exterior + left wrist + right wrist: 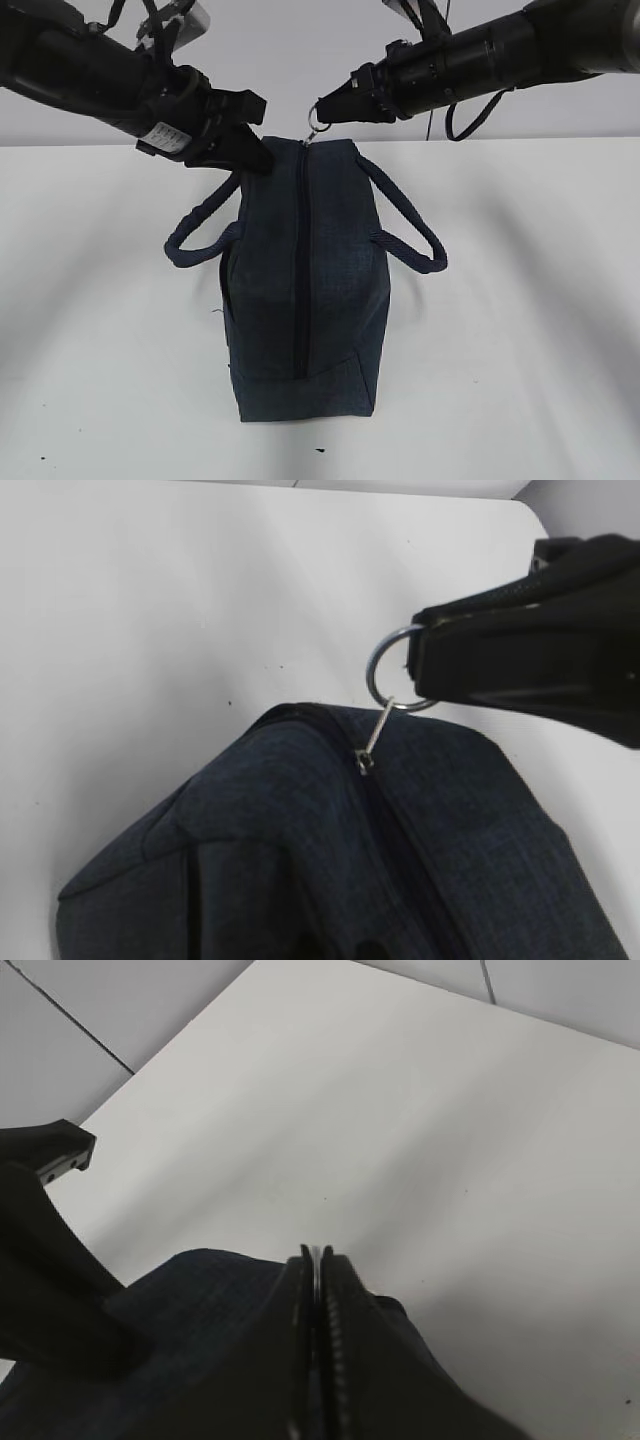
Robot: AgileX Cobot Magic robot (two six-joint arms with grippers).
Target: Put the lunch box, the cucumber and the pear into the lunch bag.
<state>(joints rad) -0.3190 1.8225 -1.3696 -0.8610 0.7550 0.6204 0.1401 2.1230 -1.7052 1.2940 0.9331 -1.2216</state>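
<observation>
Both arms reach in from upper corners, slanting down toward far end of lunch bag (305, 290), which stands upright mid-surface (530, 350), zipper (300, 270) shut along top. Wide bare surface all round bag. Right gripper (322, 112): fingers pressed together, pinching metal ring pull (392, 670). Left gripper (250, 150): fingers at bag's far left top corner, closure unclear

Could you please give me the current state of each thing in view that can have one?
lunch bag: upright on the table, zipper closed along its length.
ring pull: pinched, at the bag's far end.
right gripper: shut on the ring pull.
left gripper: at the bag's far left corner, grip unclear.
</observation>
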